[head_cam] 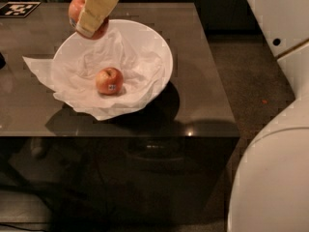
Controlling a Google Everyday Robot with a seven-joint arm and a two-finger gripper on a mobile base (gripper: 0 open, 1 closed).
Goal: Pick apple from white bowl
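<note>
My gripper (86, 27) is at the top left, above the far left rim of the white bowl (161, 52). It is shut on the apple (76, 8), a red-orange one, and holds it in the air clear of the bowl. One tan finger (99, 6) covers the apple's right side. The bowl is wide and shallow, lined with crumpled white paper (72, 88) that spills over its left edge. A second red apple with a small sticker (109, 80) lies in the middle of the bowl.
The bowl stands on a dark glossy table (203, 110) whose front edge runs across the middle of the view. A black-and-white marker tag (18, 8) lies at the table's far left corner. My white body (275, 173) fills the right side.
</note>
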